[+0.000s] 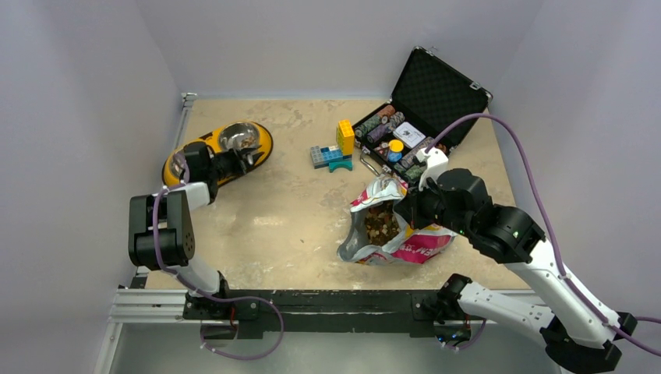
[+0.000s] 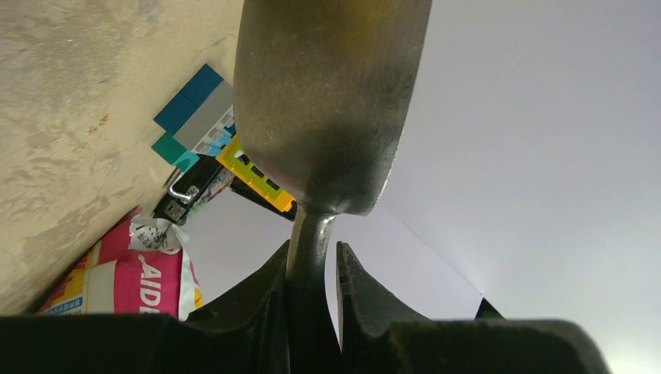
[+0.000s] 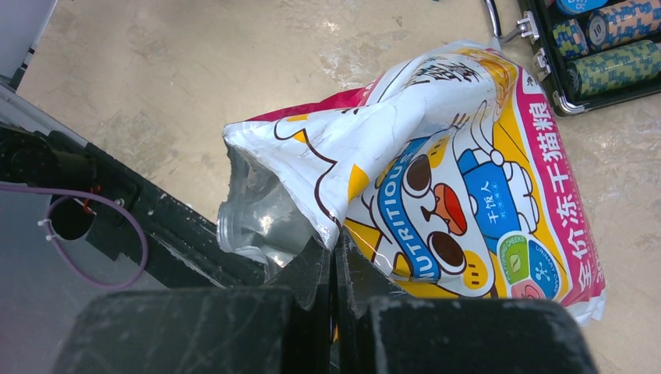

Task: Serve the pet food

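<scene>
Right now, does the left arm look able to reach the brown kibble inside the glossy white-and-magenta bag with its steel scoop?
Probably yes. The right gripper pinches the glossy bag, its mouth gapes with brown kibble showing, and only bare table lies between it and the steel scoop in the left gripper.

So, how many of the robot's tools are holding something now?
2. The left tool grips a metal scoop by its handle, near the bowl; the right tool pinches the open pet food bag at its edge.
</scene>
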